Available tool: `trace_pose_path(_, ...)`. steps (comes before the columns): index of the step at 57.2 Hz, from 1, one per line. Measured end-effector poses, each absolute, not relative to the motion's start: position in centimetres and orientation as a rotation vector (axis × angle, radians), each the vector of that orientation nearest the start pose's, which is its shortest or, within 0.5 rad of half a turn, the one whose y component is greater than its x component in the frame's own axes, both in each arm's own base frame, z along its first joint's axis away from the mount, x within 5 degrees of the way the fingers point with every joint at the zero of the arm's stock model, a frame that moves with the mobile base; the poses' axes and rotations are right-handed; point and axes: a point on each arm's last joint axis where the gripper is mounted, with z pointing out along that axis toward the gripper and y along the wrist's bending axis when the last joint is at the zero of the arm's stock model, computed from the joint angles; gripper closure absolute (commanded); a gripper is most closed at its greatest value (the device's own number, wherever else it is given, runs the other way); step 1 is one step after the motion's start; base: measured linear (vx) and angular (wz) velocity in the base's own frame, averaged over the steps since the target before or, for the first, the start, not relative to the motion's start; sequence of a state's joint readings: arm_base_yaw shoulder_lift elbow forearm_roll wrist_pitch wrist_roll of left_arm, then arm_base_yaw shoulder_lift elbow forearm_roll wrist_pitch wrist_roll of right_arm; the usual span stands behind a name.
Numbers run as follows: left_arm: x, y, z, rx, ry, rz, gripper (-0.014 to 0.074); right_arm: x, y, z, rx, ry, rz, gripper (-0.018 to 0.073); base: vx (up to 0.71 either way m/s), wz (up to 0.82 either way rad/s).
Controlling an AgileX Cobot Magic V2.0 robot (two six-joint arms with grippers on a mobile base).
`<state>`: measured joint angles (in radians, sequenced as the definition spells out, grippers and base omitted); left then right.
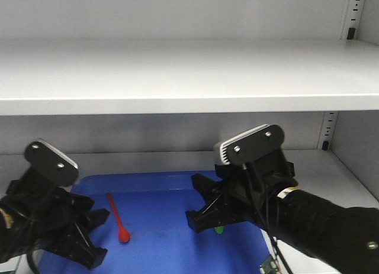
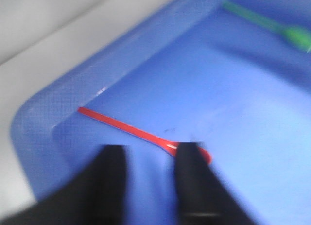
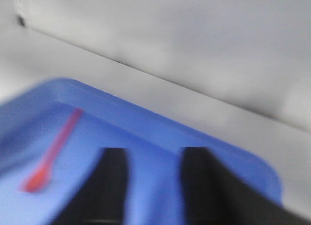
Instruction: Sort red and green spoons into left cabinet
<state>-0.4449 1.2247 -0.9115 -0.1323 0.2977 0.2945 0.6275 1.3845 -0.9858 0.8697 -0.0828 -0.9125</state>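
Nearest us, our left gripper (image 1: 98,232) hangs at 8 o'clock over the tray (image 1: 154,185), its jaws apart and holding nothing; in its wrist view the red spoon's bowl lies just past the right fingertip (image 2: 189,152). Our right gripper (image 1: 198,203) sits at 5 o'clock, jaws likewise spread with nothing between them that we can see.

Next out, the blue tray rests on the lower shelf (image 1: 349,167) of the cabinet (image 1: 177,73). In it the red spoon (image 1: 117,218) lies left of centre, handle pointing to 11 o'clock, bowl toward us. The green spoon (image 2: 272,26) lies toward the right side; from the front only a green speck shows under the right gripper.

We judge the sorting well along: both spoons lie in the tray inside the cabinet. Whether the tray is their final place we cannot tell. Farther back, the upper shelf carries nothing we can see.
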Motion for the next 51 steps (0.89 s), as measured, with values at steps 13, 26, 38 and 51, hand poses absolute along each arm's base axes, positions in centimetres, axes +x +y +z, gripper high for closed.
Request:
trace_pose_path(13,21.4,-10.8,34.0,0.591,2.012,-0.277,0.0601,24.0,17.2,32.4,-0.564,1.798,0.417,0.0564,0.0,0.0)
trace_pose_path(26,18.6,-9.8,35.2,0.531,1.955,-0.349,0.06,22.6,16.3,32.2,-0.568,1.8,0.426,0.0564,0.0,0.0)
trace_pose_path(38,17.6,-9.3,36.1,0.527,1.927,-0.359,0.06,22.5,16.3,32.3,-0.57,1.799,0.429,0.0564,0.0,0.0)
trace_pose_path(51,17.5,-9.3,36.0,0.528,1.93,-0.359,0.06,22.5,16.3,32.3,-0.57,1.799,0.429,0.0564,0.0,0.0)
